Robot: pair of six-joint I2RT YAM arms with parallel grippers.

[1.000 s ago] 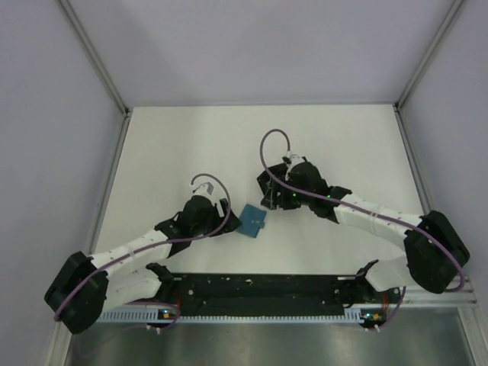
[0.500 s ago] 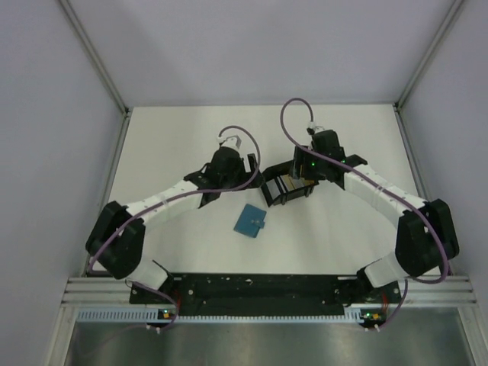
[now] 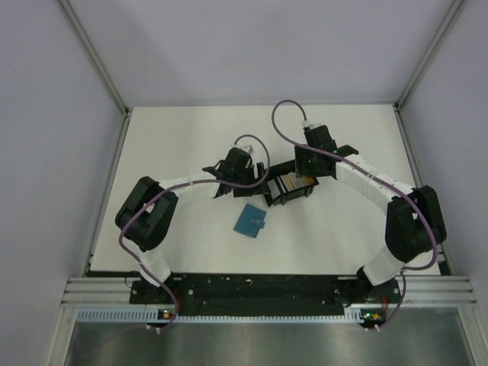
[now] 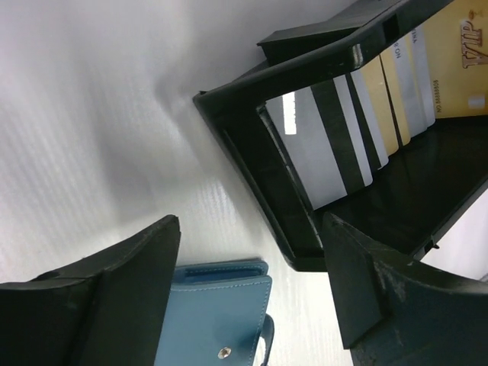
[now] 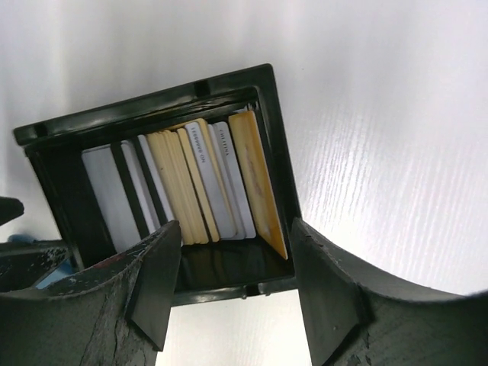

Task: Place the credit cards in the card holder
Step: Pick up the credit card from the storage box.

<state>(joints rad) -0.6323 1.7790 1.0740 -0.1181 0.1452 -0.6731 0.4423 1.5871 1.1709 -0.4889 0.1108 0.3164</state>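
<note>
Card holder [image 4: 226, 299] cropped by the bottom edge, partly behind the left tool [image 4: 250, 226].

A black tray [image 3: 269, 194] is sitting near the middle of a white table [image 3: 183, 130], lying a bit crooked to the table's edges. Its open top is facing up. Pale grey walls are standing well away from the tray: one far behind it [image 3: 259, 46], one far to its left [image 3: 46, 114] and one far to its right [image 3: 467, 84]. A grey metal strip [image 3: 267, 339] is lying well in front of the tray.

The open left gripper [image 4: 252, 223] hangs behind the card holder [image 4: 221, 305] beside a tray [image 4: 244, 145] of credit cards [image 4: 335, 137].
</note>
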